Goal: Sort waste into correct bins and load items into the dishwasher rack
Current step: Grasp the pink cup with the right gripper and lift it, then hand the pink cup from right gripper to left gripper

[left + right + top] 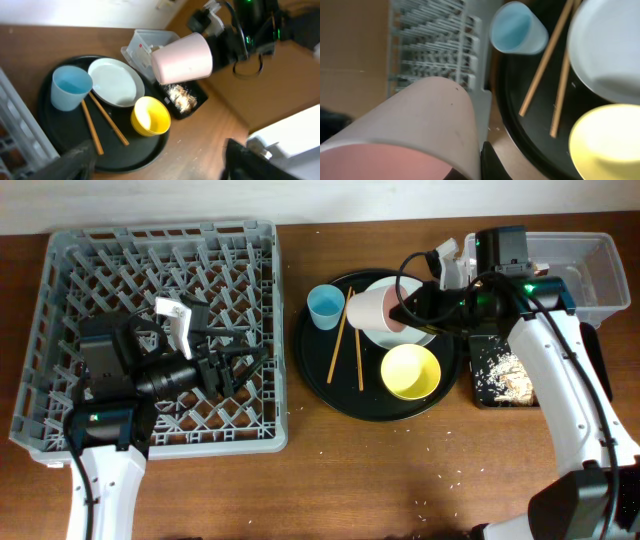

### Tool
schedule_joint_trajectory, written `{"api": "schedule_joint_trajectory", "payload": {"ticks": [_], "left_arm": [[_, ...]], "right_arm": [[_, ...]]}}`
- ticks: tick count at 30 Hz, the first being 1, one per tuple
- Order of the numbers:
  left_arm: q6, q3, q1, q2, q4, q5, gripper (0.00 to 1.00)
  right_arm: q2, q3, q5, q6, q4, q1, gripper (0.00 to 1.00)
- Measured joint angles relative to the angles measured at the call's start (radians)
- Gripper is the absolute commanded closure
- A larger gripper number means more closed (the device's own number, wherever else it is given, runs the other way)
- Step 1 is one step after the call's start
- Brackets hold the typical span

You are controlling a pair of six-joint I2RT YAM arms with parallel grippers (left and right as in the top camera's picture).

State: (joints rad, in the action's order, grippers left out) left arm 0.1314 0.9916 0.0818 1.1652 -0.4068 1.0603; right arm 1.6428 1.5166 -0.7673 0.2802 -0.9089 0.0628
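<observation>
The right gripper (398, 312) is clamped on the pink-white cup (372, 308), holding it on its side in the air above the white plate (115, 82). Around the plate on the round black tray (320, 380) sit the light-blue cup (325, 307), the chopsticks (346, 340) and the yellow bowl (410, 372). The left gripper (240, 370) hovers over the dishwasher rack (60, 270), fingers spread wide (nothing between them).
</observation>
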Motion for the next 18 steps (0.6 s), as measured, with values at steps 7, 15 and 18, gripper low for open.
{"api": "schedule_joint_trajectory", "payload": {"ticks": [7, 15, 18], "left_arm": [[0.624, 0.003, -0.038, 0.212, 0.206, 0.006, 0.01], [0.908, 0.003, -0.111, 0.288, 0.453, 0.094, 0.03], [0.956, 0.003, -0.111, 0.288, 0.506, 0.189, 0.06]], "right_arm": [[0.009, -0.026, -0.191, -0.003, 0.121, 0.015, 0.96], [0.068, -0.087, -0.303, 0.007, 0.314, 0.206, 0.96], [0.069, -0.089, -0.308, 0.033, 0.388, 0.254, 0.96]]}}
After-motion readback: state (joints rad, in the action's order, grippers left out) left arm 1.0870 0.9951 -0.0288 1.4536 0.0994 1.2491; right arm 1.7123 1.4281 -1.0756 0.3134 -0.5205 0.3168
